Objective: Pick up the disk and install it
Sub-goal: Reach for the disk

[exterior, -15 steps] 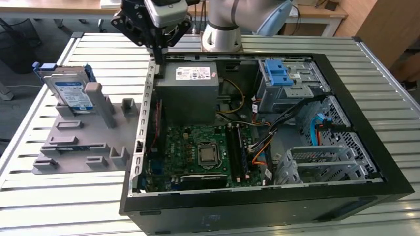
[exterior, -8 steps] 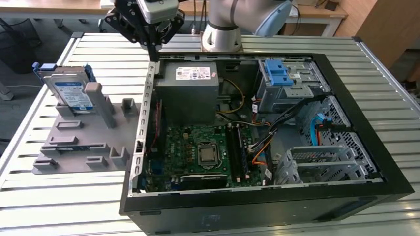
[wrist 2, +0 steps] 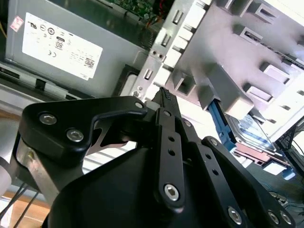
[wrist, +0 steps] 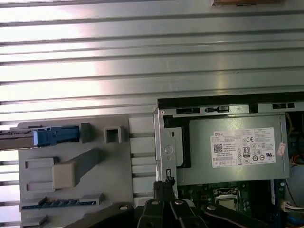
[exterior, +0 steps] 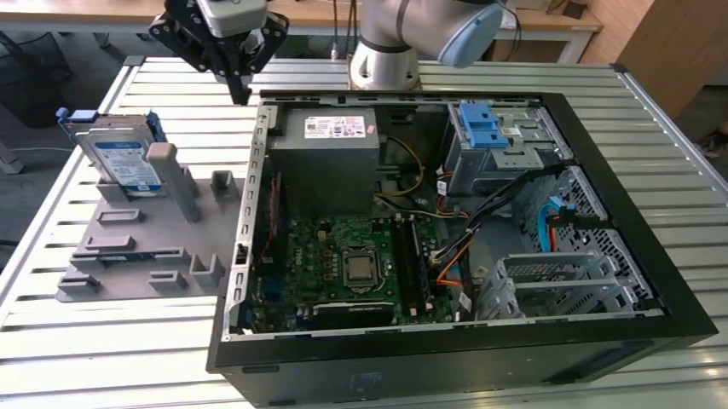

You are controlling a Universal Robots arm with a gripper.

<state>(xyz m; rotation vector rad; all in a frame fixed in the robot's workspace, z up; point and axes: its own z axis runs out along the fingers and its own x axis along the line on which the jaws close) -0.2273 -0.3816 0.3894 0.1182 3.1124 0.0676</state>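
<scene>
A black tower computer case lies open on its side on the slatted metal surface. Inside, a grey power supply with a white sticker sits at the far end. A green motherboard with a bare processor in its socket lies just nearer. Toward the exterior view's right stands a metal drive cage with a blue latch, and cables trail below it. A grey moulded fixture rests beside the case on the exterior view's left.
</scene>
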